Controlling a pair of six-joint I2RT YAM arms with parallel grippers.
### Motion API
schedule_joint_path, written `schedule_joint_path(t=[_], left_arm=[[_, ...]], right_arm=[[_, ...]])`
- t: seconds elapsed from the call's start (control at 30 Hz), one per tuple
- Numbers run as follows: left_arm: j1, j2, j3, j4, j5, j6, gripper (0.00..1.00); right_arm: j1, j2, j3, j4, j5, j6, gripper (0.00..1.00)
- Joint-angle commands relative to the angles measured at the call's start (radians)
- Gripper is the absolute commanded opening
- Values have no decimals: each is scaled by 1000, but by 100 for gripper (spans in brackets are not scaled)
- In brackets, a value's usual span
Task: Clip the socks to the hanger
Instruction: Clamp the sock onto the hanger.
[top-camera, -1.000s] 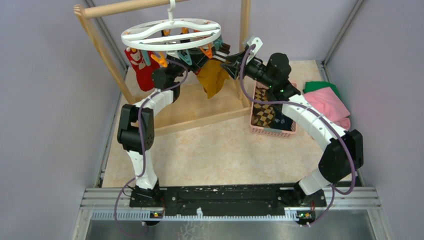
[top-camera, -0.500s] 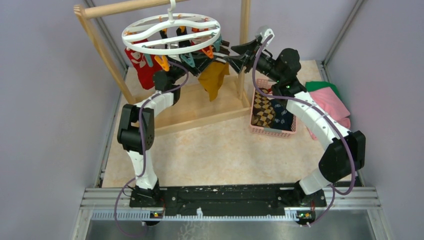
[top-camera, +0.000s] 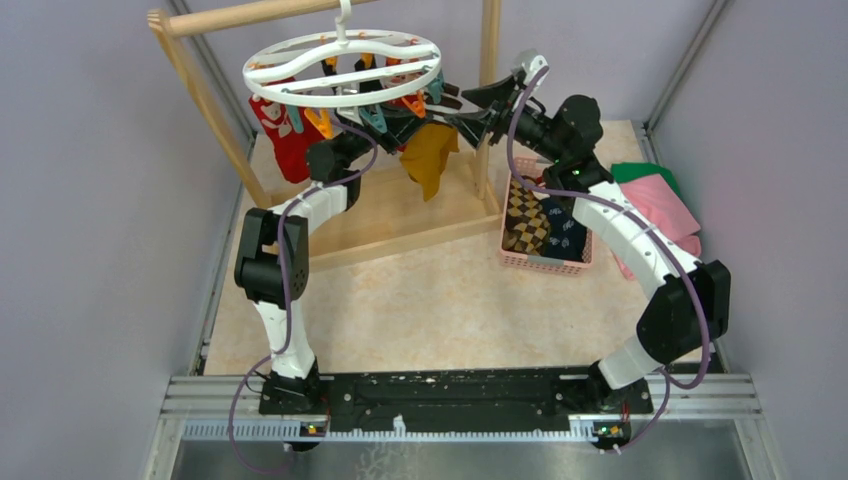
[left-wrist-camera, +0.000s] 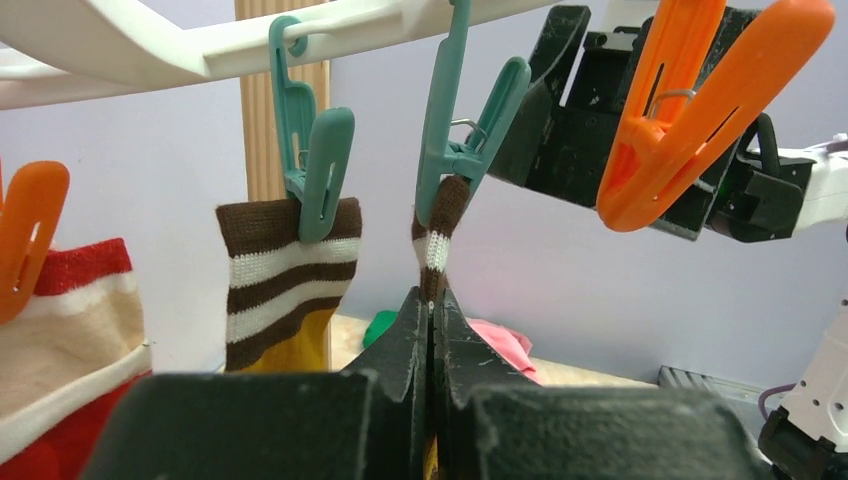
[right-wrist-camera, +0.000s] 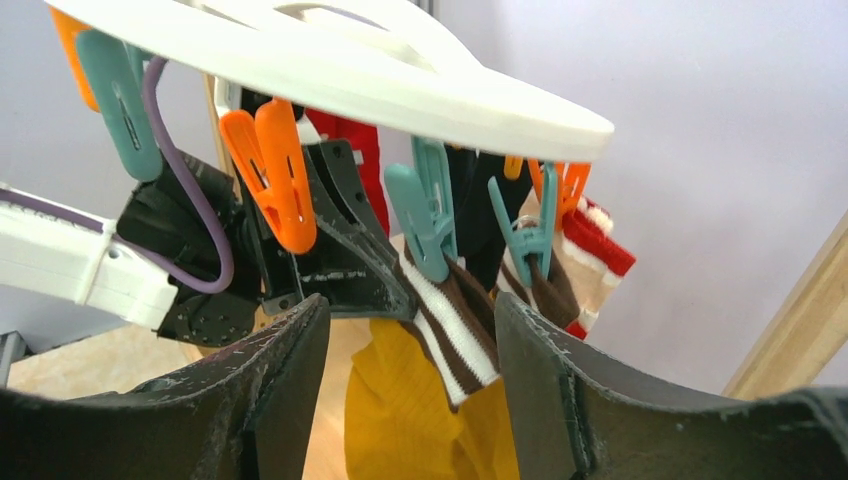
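The hanger (right-wrist-camera: 400, 80) hangs by its hook from the wooden rack (top-camera: 260, 14), straight above the left gripper, its ring tipped a little. The pink basket (top-camera: 545, 262) lies down under the right forearm, with more socks (top-camera: 527, 228) heaped in it, an argyle one on top.

The left gripper (left-wrist-camera: 432, 300) is clenched on the mustard sock (top-camera: 430, 160), pinching the brown-and-white cuff edge-on. Directly over its fingertips a teal clip (left-wrist-camera: 455, 150) bites the top of that cuff. The right gripper (right-wrist-camera: 405, 330) faces it from the far side with its jaws spread wide and nothing between them. The clip and cuff hang just ahead of its opening. A red sock (top-camera: 285, 140) is already clipped out beyond the left gripper's left. A second teal clip (left-wrist-camera: 315, 160), just left of the first, holds a striped cuff flat. An orange clip (left-wrist-camera: 700, 110) dangles empty up and to the right.

Judging by the drape, these socks are light, limp and stretchy, so the toe end will swing freely. The ribbed cuff looks like the best hold, being thicker and giving the clip something to bite. The cuff seems seated, so the left fingers could probably let go gently, without tugging downward.
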Motion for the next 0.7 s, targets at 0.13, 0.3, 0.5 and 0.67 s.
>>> schedule_joint_path(t=[0.13,0.3,0.5,0.67], left_arm=[[11,-31,18,297,27,-4,0],[17,-52,-5,297,29,6,0],[20,-68,-15,297,27,9,0],[22,-78,-20,297,24,12,0]], right_arm=[[-35,66,134,126,-148,120,62],[-56,138,203,206,-295,203,62],[-65,211,285,285,-418,286,65],[-64,245,318,352,-469,307,68]])
